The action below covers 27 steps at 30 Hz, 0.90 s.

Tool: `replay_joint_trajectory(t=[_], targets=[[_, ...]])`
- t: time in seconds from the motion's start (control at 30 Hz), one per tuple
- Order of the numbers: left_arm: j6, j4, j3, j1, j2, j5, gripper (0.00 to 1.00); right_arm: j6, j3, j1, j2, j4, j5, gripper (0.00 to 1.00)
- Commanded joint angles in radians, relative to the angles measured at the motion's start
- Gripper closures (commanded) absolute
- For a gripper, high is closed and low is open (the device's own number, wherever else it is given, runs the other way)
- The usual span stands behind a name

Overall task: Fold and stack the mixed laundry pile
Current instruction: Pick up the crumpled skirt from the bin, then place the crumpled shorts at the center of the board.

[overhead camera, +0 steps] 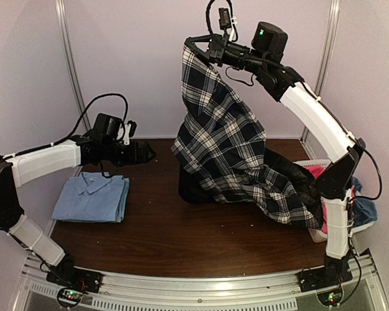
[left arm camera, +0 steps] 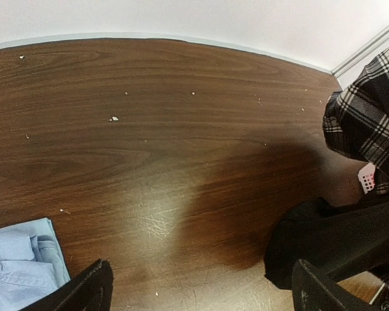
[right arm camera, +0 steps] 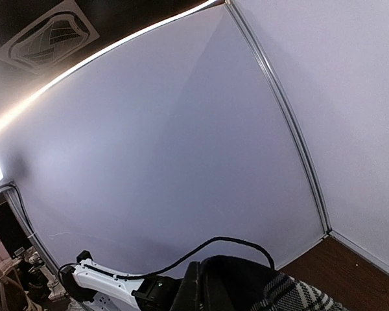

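A dark wooden table [overhead camera: 181,240] stands between pale lilac walls, seen from above. The right gripper [overhead camera: 196,46], raised high at twelve o'clock, is clamped tight on an edge of the black-and-white plaid shirt [overhead camera: 227,142]. The shirt hangs in a long drape, and its lower end trails toward four o'clock, its dark inside showing [overhead camera: 193,188] near the table's centre. At three o'clock, a white basket [overhead camera: 371,225] holds hot-pink trousers [overhead camera: 316,172] and a duller blue cloth [overhead camera: 366,208]. At eight o'clock, a light blue shirt [overhead camera: 94,197] lies folded flat. The left gripper [overhead camera: 148,153] hovers near ten o'clock with its jaws spread wide, holding nothing. The step in hand appears to be lifting the plaid shirt clear for spreading. Next, the right gripper will probably let go so the shirt drops onto the table.
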State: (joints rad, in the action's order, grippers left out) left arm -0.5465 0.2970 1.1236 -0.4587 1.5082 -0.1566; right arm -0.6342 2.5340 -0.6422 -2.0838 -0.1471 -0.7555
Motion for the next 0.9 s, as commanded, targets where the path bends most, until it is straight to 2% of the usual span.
replay_joint_trajectory(t=[0.0, 0.13, 0.23, 0.3, 0.43, 0.5, 0.6, 0.67, 0.7, 0.73, 0.8, 0.87], targets=[[-0.01, -0.056, -0.005, 0.007, -0.055, 0.023, 0.02, -0.089, 0.064, -0.021, 0.007, 0.241, -0.038, 1.0], [-0.01, -0.08, -0.005, 0.008, -0.061, 0.001, 0.03, -0.121, 0.048, -0.023, -0.011, 0.291, -0.063, 1.0], [-0.006, -0.113, -0.011, 0.006, -0.073, -0.032, 0.02, -0.06, -0.039, -0.004, 0.012, 0.215, -0.08, 1.0], [0.008, -0.151, -0.031, 0.003, -0.088, -0.051, 0.02, 0.007, -0.187, 0.03, 0.082, 0.165, -0.05, 1.0], [0.053, -0.164, -0.059, -0.018, -0.093, -0.048, 0.02, 0.122, -0.609, 0.135, 0.306, 0.128, 0.127, 1.0], [0.069, -0.15, -0.063, -0.032, -0.079, -0.027, 0.02, 0.188, -0.753, 0.178, 0.369, 0.037, 0.284, 1.0], [0.093, -0.141, -0.064, -0.051, -0.043, -0.026, 0.02, 0.292, -0.89, 0.226, 0.373, -0.113, 0.408, 1.0], [0.11, -0.127, -0.054, -0.067, -0.007, -0.027, 0.02, 0.348, -0.898, 0.243, 0.324, -0.25, 0.487, 0.67], [0.123, -0.111, -0.044, -0.076, 0.01, -0.023, 0.02, 0.369, -0.901, 0.246, 0.307, -0.299, 0.513, 0.41], [0.136, -0.095, -0.035, -0.089, 0.034, -0.016, 0.02, 0.383, -0.913, 0.246, 0.302, -0.328, 0.527, 0.25], [0.147, -0.061, -0.021, -0.103, 0.062, 0.014, 0.02, 0.391, -0.972, 0.246, 0.325, -0.313, 0.529, 0.12], [0.142, -0.043, -0.025, -0.105, 0.077, 0.041, 0.02, 0.389, -1.03, 0.245, 0.36, -0.266, 0.511, 0.09]])
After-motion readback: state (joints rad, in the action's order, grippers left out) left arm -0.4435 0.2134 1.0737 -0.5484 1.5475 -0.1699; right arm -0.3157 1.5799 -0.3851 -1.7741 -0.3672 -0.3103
